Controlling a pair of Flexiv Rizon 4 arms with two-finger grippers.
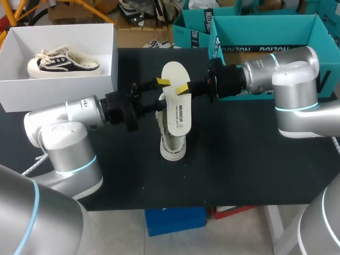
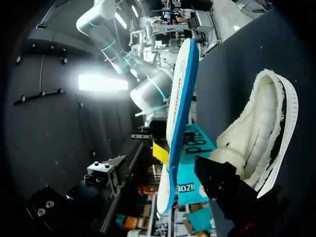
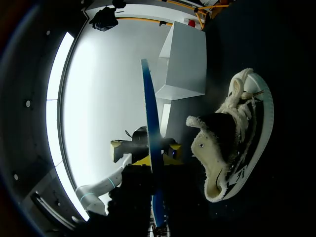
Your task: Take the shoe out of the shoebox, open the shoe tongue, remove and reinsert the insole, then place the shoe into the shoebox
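REST | your surface [image 1: 239,159]: black, matte top | second sneaker [image 1: 62,61]: black sides, cream fleecy lining, resting on its sole at your far-left corner

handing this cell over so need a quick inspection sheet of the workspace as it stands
surface: black table
job's things: cream canvas shoe with black sides at the table's middle; white insole with blue underside held over it; white cardboard shoebox at the far left, holding a second black-and-cream shoe
clutter: open teal box at the table's far right
grippers: right gripper shut on the insole; left gripper open around the insole
cables: white cord beside the left arm's base
surroundings: more teal boxes and shoes behind the table; a blue and a red box below its near edge
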